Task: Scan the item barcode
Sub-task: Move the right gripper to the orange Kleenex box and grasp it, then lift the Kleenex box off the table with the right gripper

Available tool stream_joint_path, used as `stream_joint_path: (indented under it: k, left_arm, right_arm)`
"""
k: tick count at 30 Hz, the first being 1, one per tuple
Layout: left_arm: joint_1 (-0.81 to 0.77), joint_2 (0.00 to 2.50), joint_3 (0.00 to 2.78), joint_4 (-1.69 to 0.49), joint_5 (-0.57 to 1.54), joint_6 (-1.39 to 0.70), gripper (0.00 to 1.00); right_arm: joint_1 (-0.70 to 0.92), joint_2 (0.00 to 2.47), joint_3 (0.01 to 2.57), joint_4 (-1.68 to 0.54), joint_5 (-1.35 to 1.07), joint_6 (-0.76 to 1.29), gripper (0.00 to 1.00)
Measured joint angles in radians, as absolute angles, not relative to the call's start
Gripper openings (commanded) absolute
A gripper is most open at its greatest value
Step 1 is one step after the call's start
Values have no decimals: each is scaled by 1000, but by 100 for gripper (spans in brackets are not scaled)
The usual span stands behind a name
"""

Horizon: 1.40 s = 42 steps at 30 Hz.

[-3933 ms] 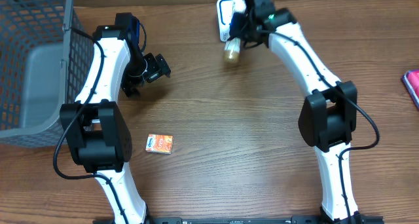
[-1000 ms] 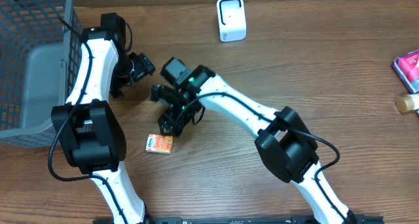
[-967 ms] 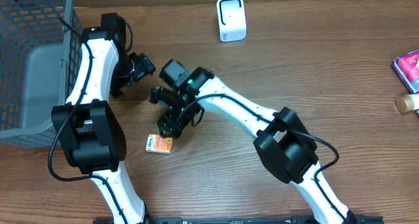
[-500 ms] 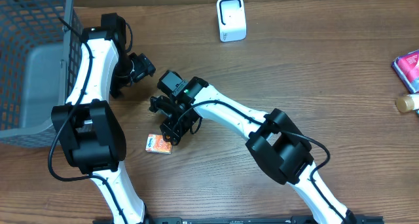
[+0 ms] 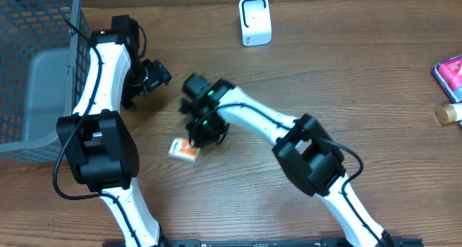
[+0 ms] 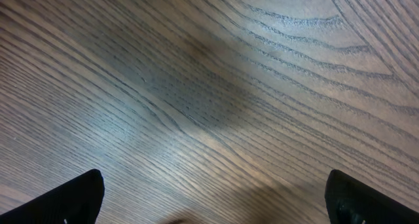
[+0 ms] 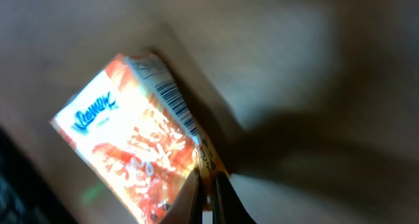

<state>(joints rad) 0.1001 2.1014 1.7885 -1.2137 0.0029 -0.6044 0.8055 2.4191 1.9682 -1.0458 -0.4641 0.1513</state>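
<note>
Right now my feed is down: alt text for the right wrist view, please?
The right gripper is shut on one corner of an orange Kleenex packet, near the bottom of the frame. A barcode runs along the packet's upper right edge, and the brown table behind is blurred.

A brown wooden counter with wavy dark grain [image 5: 361,74] fills the whole overhead view; no wall, floor or window shows. A grey plastic lattice basket [image 5: 40,16] stands on its far left corner, running off the frame. The light is even and soft, throwing blurred shadows. Close up from the left wrist, a dim patch crosses the grain.
</note>
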Motion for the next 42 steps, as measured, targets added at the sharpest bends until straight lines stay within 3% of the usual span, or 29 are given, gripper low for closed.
stream_joint_path:
  k: [9,11,18,26,31,35,42]
  left_arm:
    - [100,2101,1789,-1215,3,-604,100]
    - [100,2101,1789,-1215,2,-604,100]
    - [100,2101,1789,-1207,3,-604,100]
    - [100,2101,1789,-1206,3,-604,100]
    - [100,2101,1789,-1204,3,-605,100]
    - [100,2101,1789,-1208,3,-604,100]
    - [100,2101,1789,-1211,3,-604,100]
  right_arm:
    - [480,2381,1982,-1285,-253,306,6]
    - [419,2379,1982,-1347,-218,313,20]
    - [336,2377,1983,-1438,-159,276,49]
    - [373,2292,2094,-1512,-80,224,62]
    - [559,2234,2090,-1443,24,168,61]
    - [733,2241,1913,-1253,205,159,59]
    - [741,2249,1754,-1166,438,188,54]
